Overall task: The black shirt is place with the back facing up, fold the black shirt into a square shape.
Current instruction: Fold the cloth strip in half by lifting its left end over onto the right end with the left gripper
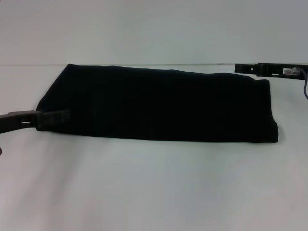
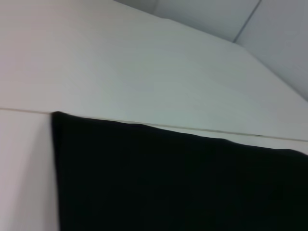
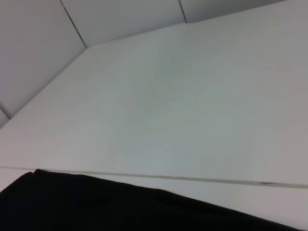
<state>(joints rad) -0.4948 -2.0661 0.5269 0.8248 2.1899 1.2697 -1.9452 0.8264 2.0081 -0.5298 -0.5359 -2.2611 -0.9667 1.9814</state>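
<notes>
Black fabric fills the middle of the white table [image 1: 154,192]: the black shirt [image 1: 159,103] lies flat as a long folded band, its long edges running across the head view, no lettering showing on the upper face. Its near right corner is thick and rounded where layers stack.

At the shirt's left end, the left gripper [image 1: 57,117] reaches in from the side, raised above the table, its dark fingertips overlapping the near left corner of the cloth. Black on black, the tips merge with the fabric, so whether or not they are pinched on the edge cannot be told.

At the shirt's far right corner, the right gripper [image 1: 248,68] comes in level, its tip just beside the cloth's far edge. Whether it touches the fabric cannot be told, but its fingers are open.

Neither wrist view shows any fingers. From the left wrist, the shirt [image 2: 183,183] shows one square corner and a straight edge beside a thin seam in the table [image 2: 144,72]. From the right wrist, a curved edge of the shirt [image 3: 96,207] lies near the same seam.
</notes>
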